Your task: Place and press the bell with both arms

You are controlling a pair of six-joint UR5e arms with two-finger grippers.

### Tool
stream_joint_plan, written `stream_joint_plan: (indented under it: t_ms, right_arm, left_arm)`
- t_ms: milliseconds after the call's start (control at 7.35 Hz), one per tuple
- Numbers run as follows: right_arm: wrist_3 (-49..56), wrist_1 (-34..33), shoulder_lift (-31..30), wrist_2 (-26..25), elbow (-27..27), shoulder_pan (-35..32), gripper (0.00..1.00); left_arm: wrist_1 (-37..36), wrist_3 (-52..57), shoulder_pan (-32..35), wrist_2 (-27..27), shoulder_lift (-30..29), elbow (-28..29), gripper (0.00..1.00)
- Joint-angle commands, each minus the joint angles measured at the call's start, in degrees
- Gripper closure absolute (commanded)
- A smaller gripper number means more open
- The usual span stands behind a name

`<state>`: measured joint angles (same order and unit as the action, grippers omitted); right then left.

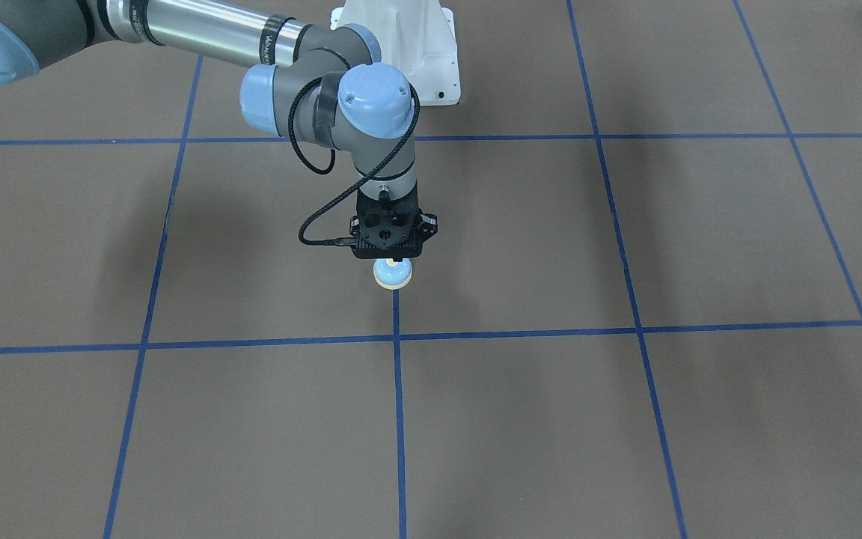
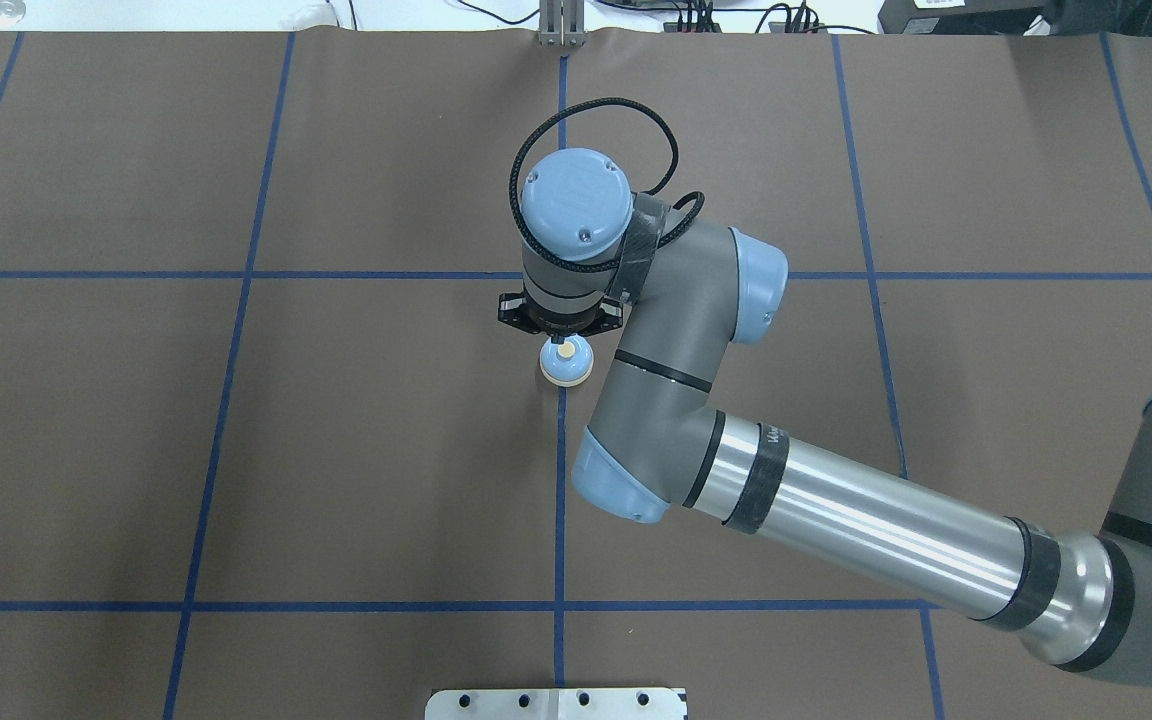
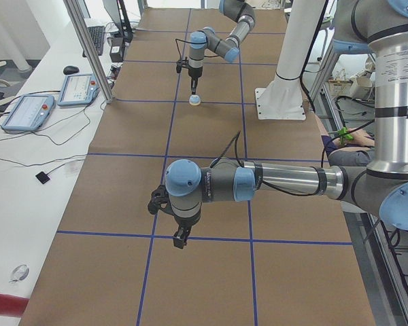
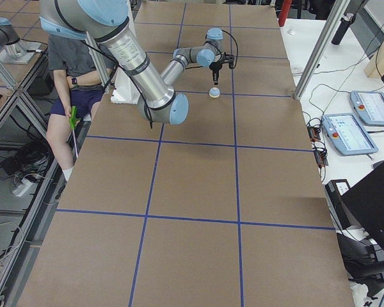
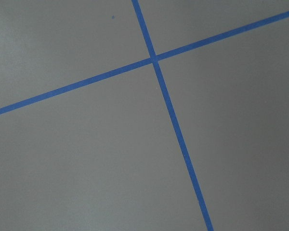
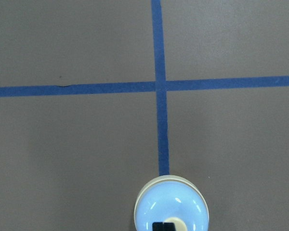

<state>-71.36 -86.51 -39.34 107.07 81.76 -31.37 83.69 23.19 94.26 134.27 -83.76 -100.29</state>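
The light-blue bell [image 2: 566, 366] with its cream base stands on the brown mat on a blue grid line, near the table's middle. It also shows in the front view [image 1: 392, 277] and in the right wrist view [image 6: 171, 207]. My right gripper [image 2: 564, 343] points straight down over it. Its fingers are shut together and their black tips [image 6: 164, 226] hover just above the cream button. My left gripper [image 3: 180, 239] hangs well above the mat far from the bell, near a grid crossing. It shows only in the left side view, so I cannot tell whether it is open or shut.
The white pedestal [image 1: 401, 52] stands behind the bell on the robot's side. A metal plate [image 2: 556, 703] lies at the near table edge. Control tablets [image 4: 345, 134] and cables lie on the white bench beyond the mat. A seated person [image 4: 67, 83] is beside the robot.
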Motion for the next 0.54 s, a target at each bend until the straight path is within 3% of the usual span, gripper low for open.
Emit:
stream_joint_plan:
  t_ms: [0,136,272,408]
  right_arm:
    - [0.4,-1.6,-1.5,2.6,3.7,-3.3,1.0]
    - [1.3,-1.6,-2.8,2.7,4.5,-4.7,0.23]
    - [1.7,-1.6,-4.4,2.8,5.2,-6.3,0.0]
    - [5.3,-1.6,-6.5,3.1,6.0,-8.7,0.0]
  left_arm:
    - [0.0,0.1,0.0,0.0,0.0,0.4,0.0]
    - [0.1,0.1,0.0,0.0,0.0,0.4,0.0]
    - [0.1,0.2,0.0,0.0,0.0,0.4,0.0]
    - [0.1,0.2,0.0,0.0,0.0,0.4,0.0]
